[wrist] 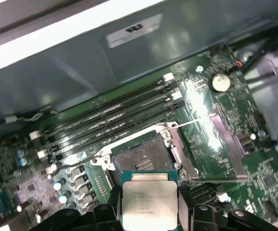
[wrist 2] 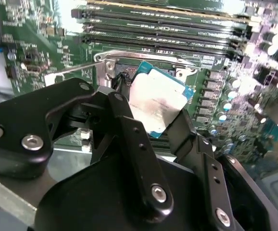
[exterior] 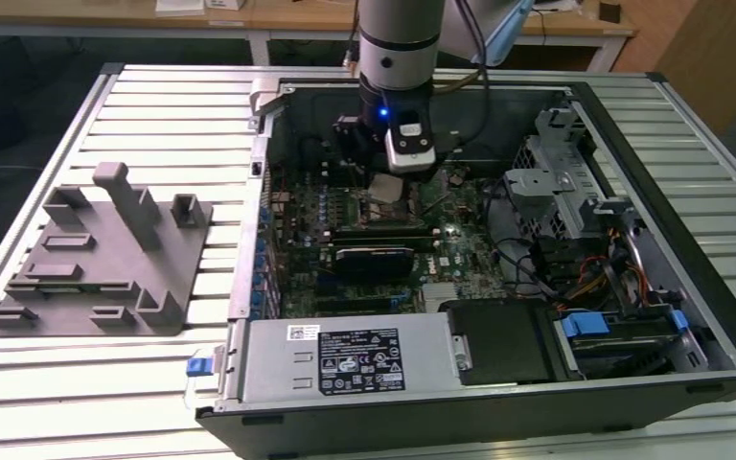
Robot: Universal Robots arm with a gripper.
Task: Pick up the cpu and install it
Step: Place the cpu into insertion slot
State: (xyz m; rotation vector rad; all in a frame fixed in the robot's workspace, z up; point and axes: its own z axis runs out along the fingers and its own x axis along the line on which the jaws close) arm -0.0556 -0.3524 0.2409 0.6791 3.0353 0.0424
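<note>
– So where's the cpu [wrist: 150, 199] at right now?

– Clamped in my gripper [wrist 2: 154, 120] by two opposite edges, metal lid up. It hangs just above the open socket [wrist: 141, 159], not seated. In the exterior view I'm about 12 o'clock from the motherboard's [exterior: 451, 216] middle. I'd say the socket's almost straight below, a touch off.

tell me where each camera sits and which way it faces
Exterior view: off the arm, raised, looking down into the open computer case; the arm and gripper show.
First wrist view: on the arm, looking past the gripper at the open socket and memory slots.
Second wrist view: on the arm, close behind the black fingers, facing the motherboard.
Shared: both wrist views show the cpu held in the gripper by the socket.
</note>
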